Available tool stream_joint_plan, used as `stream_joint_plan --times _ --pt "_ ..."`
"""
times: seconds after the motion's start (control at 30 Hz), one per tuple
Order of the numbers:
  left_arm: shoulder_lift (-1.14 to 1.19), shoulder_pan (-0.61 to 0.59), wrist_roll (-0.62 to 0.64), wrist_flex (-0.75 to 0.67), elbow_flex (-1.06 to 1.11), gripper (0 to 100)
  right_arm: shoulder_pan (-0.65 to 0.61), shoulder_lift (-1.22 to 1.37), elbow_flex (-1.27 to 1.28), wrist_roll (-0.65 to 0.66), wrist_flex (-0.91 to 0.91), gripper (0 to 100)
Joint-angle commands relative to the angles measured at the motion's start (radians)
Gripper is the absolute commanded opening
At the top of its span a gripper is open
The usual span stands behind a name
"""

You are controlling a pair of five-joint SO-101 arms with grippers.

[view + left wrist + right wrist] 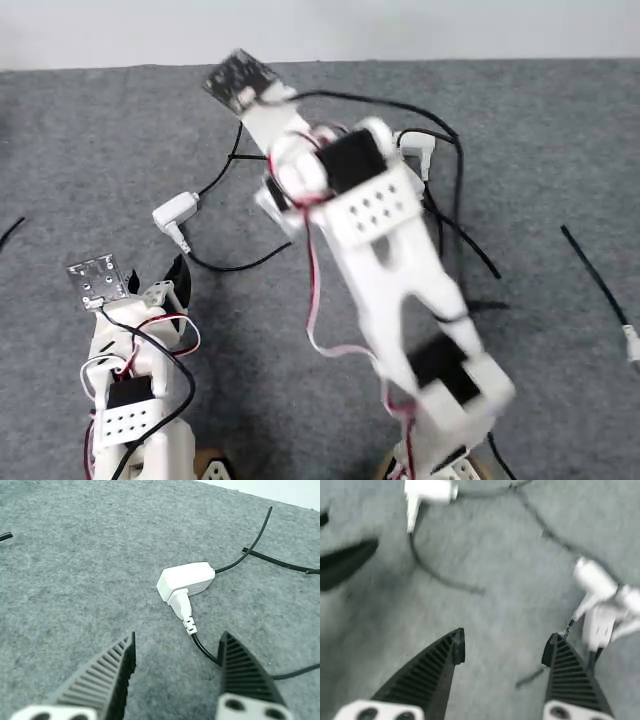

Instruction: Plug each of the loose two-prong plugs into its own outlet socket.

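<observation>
Both claws stand part open, the left gripper (177, 640) and the right gripper (506, 640). At twelve o'clock from the left lies a white socket (172, 210), its plug (181, 605) seated. The loose white plug (592, 577) near the right looks light, hard and slick, so I'd pinch its flat sides

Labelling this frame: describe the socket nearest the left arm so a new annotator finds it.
On the grey mat, look just ahead of the left tool. The socket is a small white block lying alone, with a white plug in it and black cable trailing off. The other white pieces bunch together beside the right arm.
</observation>
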Motion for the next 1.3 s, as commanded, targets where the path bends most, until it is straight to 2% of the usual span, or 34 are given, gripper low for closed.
stream_joint_plan --times 0.0,0.23,0.5,0.67,0.83,1.0,1.13,1.27 --pt "-0.009 0.003 -0.003 0.0 -0.018 25 0.018 -0.278 0.279 -0.012 0.042 24.7" --pt "-0.009 0.003 -0.003 0.003 -0.016 25 0.134 -0.634 0.704 -0.018 0.041 24.7" --pt "-0.008 0.002 -0.003 0.005 -0.01 25 0.24 -0.918 1.1 -0.281 0.039 24.8" --pt "-0.008 0.002 -0.003 0.005 -0.01 25 0.268 -1.03 1.272 -0.339 0.015 24.8" --pt "-0.008 -0.003 -0.003 0.005 -0.01 25 0.394 -1.119 1.444 -0.353 -0.114 24.8" --pt "-0.008 -0.018 -0.008 0.006 -0.01 25 0.584 -1.205 1.611 -0.353 -0.326 24.8" --pt "-0.009 -0.107 -0.109 0.015 -0.05 25 0.648 -1.291 1.774 -0.351 -0.538 24.8" --pt "-0.009 -0.204 -0.163 0.193 -0.125 25 0.648 -1.394 1.9 -0.319 -0.642 24.8"
